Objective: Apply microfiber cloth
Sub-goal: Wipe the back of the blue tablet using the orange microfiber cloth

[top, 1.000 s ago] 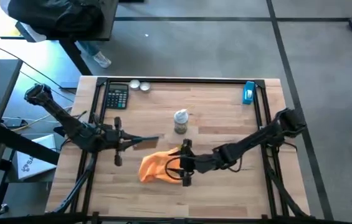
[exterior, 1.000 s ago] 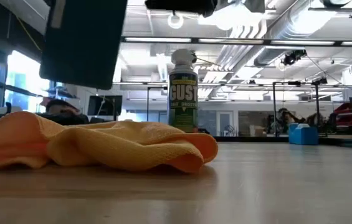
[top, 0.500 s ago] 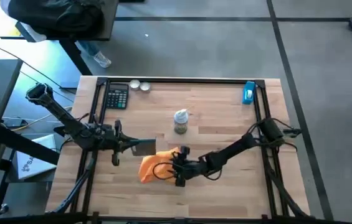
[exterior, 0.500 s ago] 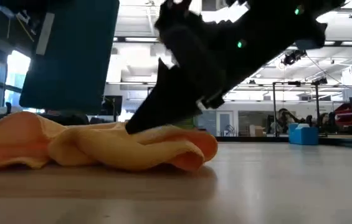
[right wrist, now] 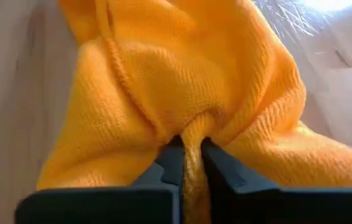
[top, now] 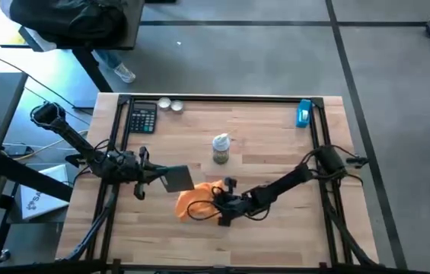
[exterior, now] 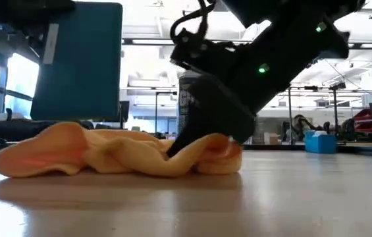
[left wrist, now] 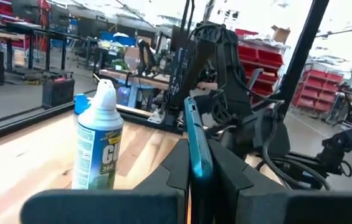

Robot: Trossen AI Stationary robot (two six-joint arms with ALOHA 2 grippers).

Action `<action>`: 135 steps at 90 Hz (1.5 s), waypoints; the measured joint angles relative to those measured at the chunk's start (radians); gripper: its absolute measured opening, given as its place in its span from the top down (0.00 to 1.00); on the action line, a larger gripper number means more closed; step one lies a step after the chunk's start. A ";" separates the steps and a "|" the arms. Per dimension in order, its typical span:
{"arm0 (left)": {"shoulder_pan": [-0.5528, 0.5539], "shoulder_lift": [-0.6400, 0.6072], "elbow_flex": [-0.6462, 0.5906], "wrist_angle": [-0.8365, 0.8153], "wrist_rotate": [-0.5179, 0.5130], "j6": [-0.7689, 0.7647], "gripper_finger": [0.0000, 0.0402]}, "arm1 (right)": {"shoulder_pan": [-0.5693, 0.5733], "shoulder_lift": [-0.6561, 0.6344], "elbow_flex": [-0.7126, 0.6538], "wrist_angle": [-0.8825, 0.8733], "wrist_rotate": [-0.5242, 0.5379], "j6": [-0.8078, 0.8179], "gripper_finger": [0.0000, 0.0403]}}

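Left gripper point(top: 156, 176) sits left of the cloth point(top: 198, 201), fingers clamped on a dark flat device point(top: 175, 179) — held edge-on and upright, lifted off the table point(top: 275, 137). In the left wrist view the device point(left wrist: 195, 140) stands thin between the fingers, with the spray can point(left wrist: 98, 144) beyond it.

Cloth lies bunched on the table, in front of the can point(top: 221, 148) and just right of the device. The low view shows it as a rumpled heap point(exterior: 106, 153) flat on the wood.

Right gripper point(top: 220, 207) is down at the right edge of the cloth, fingers pinched on a narrow fold; the right wrist view shows only a thin ridge of fabric point(right wrist: 188, 99) between the fingers point(right wrist: 172, 163).

Risks, as a judgement:
- Pinch is small — on lift the fold may slide out and the cloth drop back to the table.
- Most of the cloth hangs free of the grip, so it may drag or dangle unevenly and meet the device with little fabric.
- Device is held by one edge; a push from the cloth could tilt it in the fingers or knock it loose.
- Can stands just behind the cloth, so a wide swing of the right arm could tip it.
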 joint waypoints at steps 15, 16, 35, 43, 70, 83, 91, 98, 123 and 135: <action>0.001 0.009 0.000 0.001 -0.002 -0.016 0.97 | 0.017 -0.105 0.113 -0.022 0.096 -0.175 1.00; 0.001 0.010 0.000 0.002 -0.003 -0.018 0.97 | 0.017 -0.109 0.123 -0.020 0.104 -0.193 1.00; 0.002 0.050 0.000 0.066 -0.007 -0.045 0.97 | -0.004 -0.112 0.298 -0.010 0.285 -0.550 1.00; 0.002 0.074 0.003 0.122 0.001 -0.045 0.97 | -0.021 -0.115 0.344 0.009 0.308 -0.649 1.00; 0.010 0.169 0.080 0.136 -0.008 -0.084 0.97 | -0.054 -0.114 0.392 0.046 0.282 -0.950 1.00; 0.029 0.212 0.114 0.137 0.045 -0.135 0.97 | -0.056 -0.114 0.392 0.087 0.243 -1.105 1.00; 0.036 0.222 0.125 0.136 0.077 -0.141 0.97 | -0.055 -0.114 0.392 0.117 0.238 -1.229 1.00; 0.035 0.222 0.129 0.140 0.101 -0.141 0.97 | -0.051 -0.114 0.392 0.130 0.232 -1.296 1.00; 0.032 0.205 0.128 0.125 0.222 -0.133 0.97 | -0.017 -0.117 0.393 0.010 0.105 -1.124 1.00; 0.031 0.189 0.128 0.140 0.245 -0.126 0.97 | 0.009 -0.094 0.392 -0.067 0.060 -1.031 1.00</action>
